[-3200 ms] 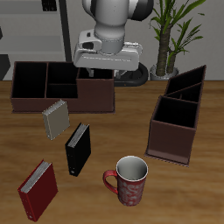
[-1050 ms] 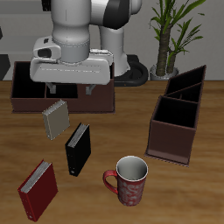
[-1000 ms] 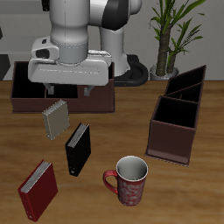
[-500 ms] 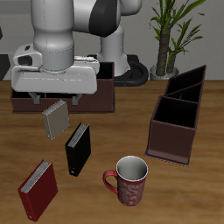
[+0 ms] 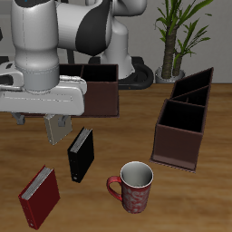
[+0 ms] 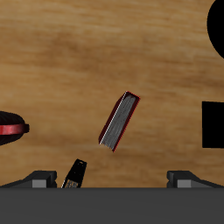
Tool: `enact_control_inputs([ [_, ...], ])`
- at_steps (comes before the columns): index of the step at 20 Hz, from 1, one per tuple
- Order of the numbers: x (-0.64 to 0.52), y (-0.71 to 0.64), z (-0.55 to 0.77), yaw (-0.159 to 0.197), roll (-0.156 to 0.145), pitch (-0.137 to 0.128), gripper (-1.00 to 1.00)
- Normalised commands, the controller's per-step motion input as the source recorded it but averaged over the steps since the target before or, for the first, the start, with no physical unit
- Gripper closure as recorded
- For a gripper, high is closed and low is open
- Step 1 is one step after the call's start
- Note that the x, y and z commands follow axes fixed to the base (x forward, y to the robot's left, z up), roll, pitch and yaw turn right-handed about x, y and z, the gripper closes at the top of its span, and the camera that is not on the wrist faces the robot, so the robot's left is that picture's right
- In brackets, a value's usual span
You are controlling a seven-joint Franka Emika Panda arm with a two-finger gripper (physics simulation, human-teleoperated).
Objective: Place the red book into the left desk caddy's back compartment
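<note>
The red book point(image 5: 39, 198) stands upright near the table's front edge; in the wrist view the red book point(image 6: 120, 121) shows its pale page edge. My gripper point(image 5: 42, 121) hangs open and empty above the table, farther back than the book, over the grey notepad. Its fingers point(image 6: 39, 179) stand wide apart. The left desk caddy point(image 5: 178, 145) is the narrow maroon box seen end-on, well away from the gripper. Its back compartment point(image 5: 201, 82) is the dark far end section.
A black book point(image 5: 81, 152) lies beside the red one, and the black book point(image 6: 76, 173) also shows close to one finger. A grey spiral notepad point(image 5: 57, 132) is partly hidden behind the gripper. A patterned mug point(image 5: 136, 187) stands near the front. A wide maroon caddy point(image 5: 101, 92) sits at the back.
The arm has swung away from above the wide caddy toward the table's front edge and come lower. The gripper now hangs over the notepad, still open. No object has moved.
</note>
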Motion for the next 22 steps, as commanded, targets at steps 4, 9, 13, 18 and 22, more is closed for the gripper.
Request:
enact_control_inputs([
  [4,0.32,-0.25,-0.17,-0.029,0.032,0.008,-1.00],
  [9,0.23,-0.22,-0.21,-0.059,-0.009,-0.003,-1.00],
  [13,0.05,0.12,-0.17,-0.030,0.022,-0.046,-1.00],
  [18,0.04,0.10,-0.20,-0.050,-0.001,-0.032,-1.00],
  [22,0.09,-0.05,-0.26,-0.049,-0.031,-0.014,-1.00],
])
